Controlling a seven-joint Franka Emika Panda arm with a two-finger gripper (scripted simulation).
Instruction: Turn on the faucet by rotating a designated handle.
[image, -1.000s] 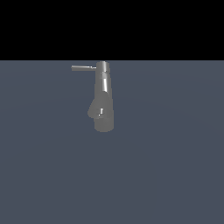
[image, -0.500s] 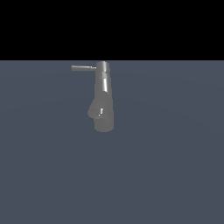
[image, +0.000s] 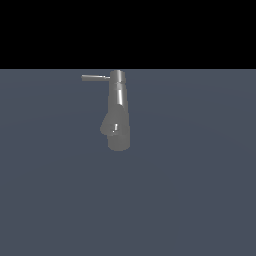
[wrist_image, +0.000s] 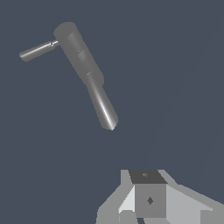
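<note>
Well clear of the faucet (wrist_image: 85, 72), gripper (wrist_image: 148, 199) in approach; finger state can't tell. Next: close in on handle (wrist_image: 37, 50), then rotate.

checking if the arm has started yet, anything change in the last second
Nothing visibly changed. The faucet stands as before, its handle pointing to the exterior view's left. The gripper shows only in the wrist view, clear of both.
</note>
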